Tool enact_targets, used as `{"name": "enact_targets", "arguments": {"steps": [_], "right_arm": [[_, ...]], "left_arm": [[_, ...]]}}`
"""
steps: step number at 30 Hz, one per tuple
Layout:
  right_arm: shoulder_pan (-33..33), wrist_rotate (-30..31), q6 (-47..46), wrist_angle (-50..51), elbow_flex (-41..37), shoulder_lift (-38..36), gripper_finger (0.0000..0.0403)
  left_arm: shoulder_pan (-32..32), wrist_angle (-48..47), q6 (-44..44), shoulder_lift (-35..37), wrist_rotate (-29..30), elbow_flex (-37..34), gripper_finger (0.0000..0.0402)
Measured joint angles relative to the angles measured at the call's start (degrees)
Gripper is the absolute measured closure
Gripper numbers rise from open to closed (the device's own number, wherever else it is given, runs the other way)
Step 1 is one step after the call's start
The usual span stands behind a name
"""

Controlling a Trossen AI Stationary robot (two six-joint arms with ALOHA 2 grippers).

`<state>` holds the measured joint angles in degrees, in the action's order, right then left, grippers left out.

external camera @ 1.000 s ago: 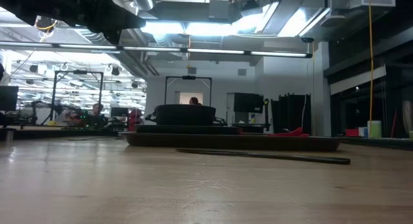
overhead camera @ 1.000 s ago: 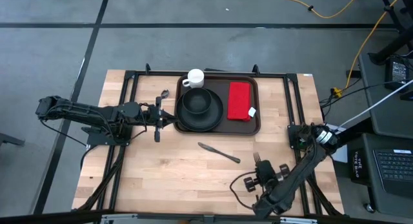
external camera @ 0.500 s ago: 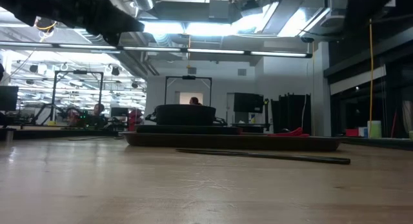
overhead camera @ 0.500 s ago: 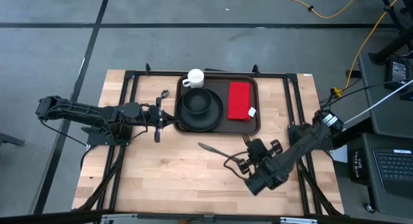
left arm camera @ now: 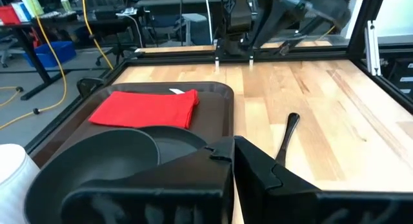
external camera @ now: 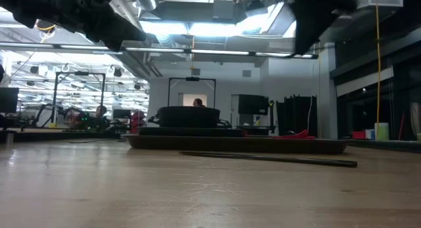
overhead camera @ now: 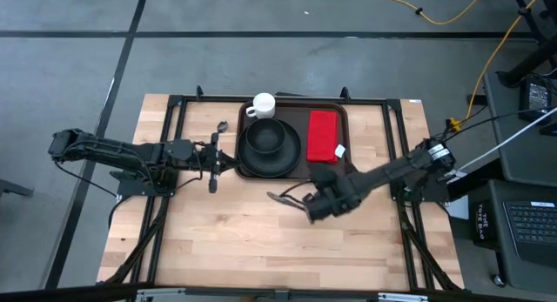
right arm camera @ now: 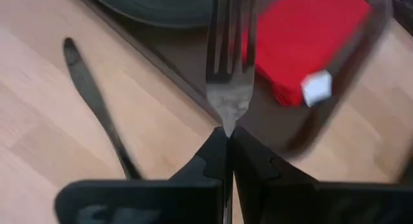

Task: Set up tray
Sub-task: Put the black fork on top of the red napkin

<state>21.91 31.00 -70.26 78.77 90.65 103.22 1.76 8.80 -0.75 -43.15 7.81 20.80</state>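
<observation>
The dark brown tray [overhead camera: 345, 167] lies at the table's far middle. On it are a black plate with a bowl [overhead camera: 268, 145], a white mug [overhead camera: 263, 104] and a folded red napkin [overhead camera: 323, 135]. My right gripper [overhead camera: 300, 197] is shut on a fork [right arm camera: 229, 56] above the table, just near of the tray's near rim [right arm camera: 193, 88]. A knife [overhead camera: 275, 197] lies on the wood under it. My left gripper [left arm camera: 232, 153] is shut and empty, raised beside the tray's left rim. My right gripper pinches the fork's neck [right arm camera: 227, 115], just behind the tines, between its two fingers. The handle is hidden behind the fingers. The tines stick out past the fingertips toward the tray, along the fingers' line. The fork is lifted clear of the table.
A spoon [overhead camera: 222, 127] lies on the wood left of the tray, far of my left gripper. The knife [left arm camera: 287, 137] lies slantwise near of the tray. Bare wood covers the table's near half. Black frame rails [overhead camera: 396, 145] run along the table's sides.
My right gripper has swung with the fork from the table's near right corner toward the far edge and leftward, up to the tray's near rim, and now covers part of the knife. The fork has stayed in its hold.
</observation>
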Motion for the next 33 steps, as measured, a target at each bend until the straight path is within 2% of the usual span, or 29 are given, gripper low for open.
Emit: {"name": "enact_targets", "arguments": {"steps": [5, 12, 17, 21, 29, 33], "right_arm": [[-5.0, -4.1, 12.0, -8.0, -5.3, -0.6, 0.0384], [-11.6, -3.1, 14.8, -12.4, -14.3, -7.1, 0.0384], [-16.3, -4.1, 21.3, -25.2, -23.7, -15.2, 0.0384], [-20.6, -4.1, 21.0, -30.8, -29.7, -20.4, 0.0384], [-27.3, -4.2, 20.4, -35.1, -31.3, -21.9, 0.0385], [-30.0, -4.1, 22.9, -38.8, -31.2, -21.9, 0.0385]], "left_arm": [[0.0, -0.1, 0.0, -0.5, 0.0, 0.0, 0.0396], [0.0, -0.4, 0.0, -0.6, 0.0, 0.0, 0.04], [0.0, -0.4, 0.0, -0.6, 0.0, 0.0, 0.0398], [0.0, 0.1, -0.1, -0.6, 0.1, 0.0, 0.0399], [0.0, 0.0, -2.7, -0.6, 0.2, 0.0, 0.0396], [-0.8, 0.0, -3.4, -0.6, 3.9, 0.0, 0.0396]]}}
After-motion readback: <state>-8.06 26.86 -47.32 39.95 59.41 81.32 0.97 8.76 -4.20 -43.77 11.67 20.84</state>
